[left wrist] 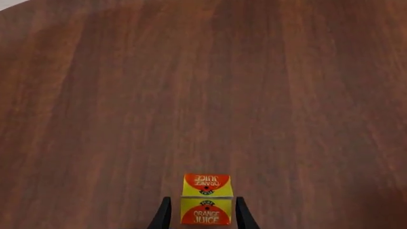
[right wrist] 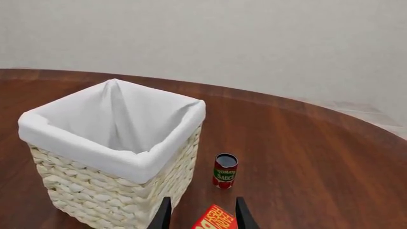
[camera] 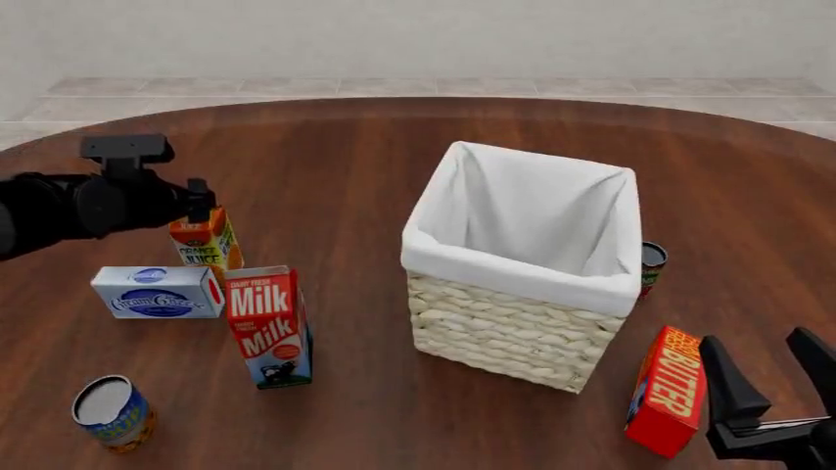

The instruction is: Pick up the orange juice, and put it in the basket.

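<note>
Fingers (left wrist: 164,214) of the left gripper (left wrist: 202,217) flank the orange-and-yellow gable-top juice carton (left wrist: 207,205), at ten o'clock from the pale wicker basket (camera: 516,323); grip unclear; right gripper (camera: 770,377) open, empty.

My left gripper (camera: 196,201) sits at the top of the orange juice (camera: 206,241) behind the milk carton (camera: 269,326), while my right gripper (camera: 770,377) hangs open by the butter box (camera: 668,392) near the basket (camera: 516,323).
</note>
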